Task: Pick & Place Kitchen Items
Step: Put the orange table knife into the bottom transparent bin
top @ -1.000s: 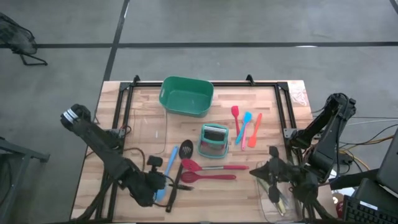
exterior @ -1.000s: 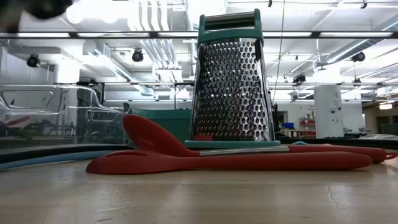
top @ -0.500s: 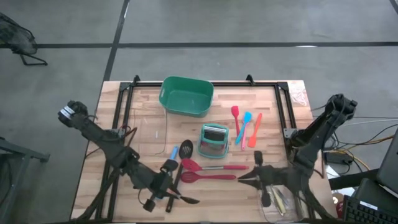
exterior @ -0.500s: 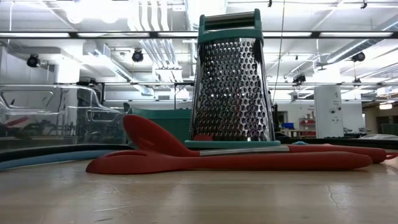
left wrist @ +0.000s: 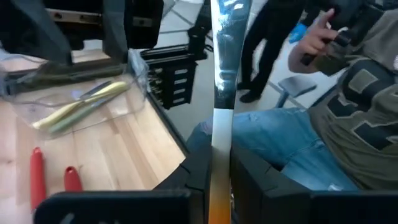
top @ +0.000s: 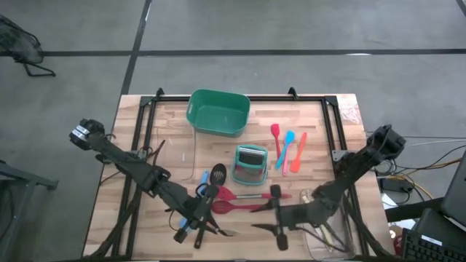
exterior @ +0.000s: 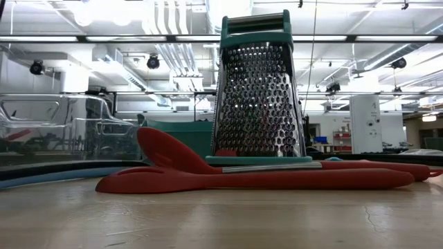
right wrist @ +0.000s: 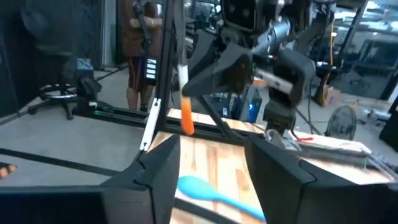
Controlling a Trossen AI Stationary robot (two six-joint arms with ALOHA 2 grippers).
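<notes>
My left gripper (top: 198,222) is near the table's near edge, shut on a slim tool with an orange handle end and a shiny shaft (left wrist: 222,74). My right gripper (top: 266,216) is open and empty, just to its right and pointing toward it. The blue spoon (right wrist: 211,190) lies on the table ahead of its fingers. Two red spoons (top: 247,201) lie flat between the arms, in front of the grater (top: 250,164). A black slotted spoon (top: 218,173) and four small spatulas (top: 288,151) lie on the table. My left gripper pinches the slim tool between its two fingers at the orange handle part (left wrist: 219,208). The shaft stands upright across the fingers and rises above their tips. In the right wrist view the orange end (right wrist: 186,121) shows below the gripper, above the table top.
A green tub (top: 218,111) stands at the far side. A clear tray (top: 328,236) with pale tools is at the near right corner, and another clear tray (exterior: 62,131) is at the left. A person (left wrist: 323,124) stands beyond the near edge.
My right gripper has gone from over the near-right tray toward the table's left, along the near edge, and now faces my left gripper. My left gripper has gone a little toward the table's right with the slim tool.
</notes>
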